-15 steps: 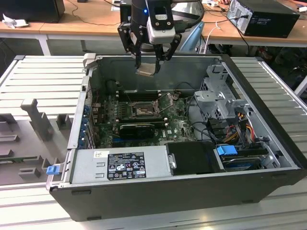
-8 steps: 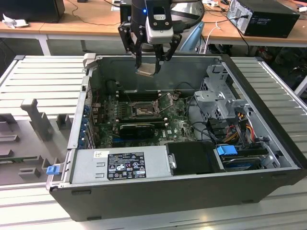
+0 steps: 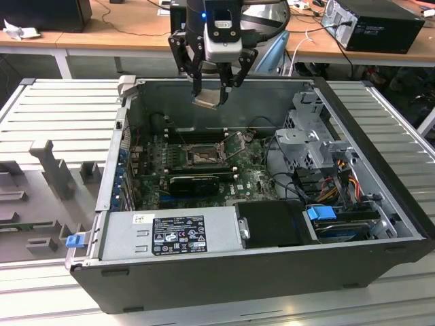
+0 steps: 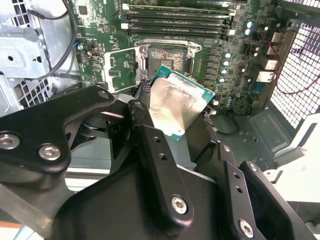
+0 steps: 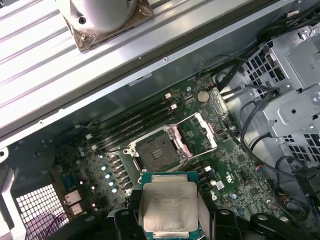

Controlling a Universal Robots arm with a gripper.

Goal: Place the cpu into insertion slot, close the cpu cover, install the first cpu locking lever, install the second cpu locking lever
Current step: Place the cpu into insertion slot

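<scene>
Grey ribbed metal forms the table [image 3: 61, 109], and on it lies an open black computer case [image 3: 238, 278] with its side panel off. A silvery power supply [image 3: 170, 234] sits along the near wall of the case in the exterior view. A perforated metal drive cage [image 3: 309, 136] stands toward the exterior view's right.

A green motherboard [image 3: 251, 180] covers the floor of the case, with long black memory slots [image 3: 194, 132] running along its far side. The pincer [image 3: 212, 94] hangs above the far wall of the case, well clear of the board. Its black fingers [image 4: 150, 135] are clenched on the cpu [image 5: 169, 207].

The cpu cover [image 5: 200, 132] is swung open and lies beside the socket, on the side toward the exterior view's right. This leaves the insertion slot [image 5: 157, 152] uncovered, with its dark centre exposed in both wrist views.

The cpu is gripped by its edges with its metallic face showing, rimmed by its green board. In the exterior view it is tilted rather than level. It is up in the air, apart from the insertion slot, touching nothing but the fingers.
</scene>
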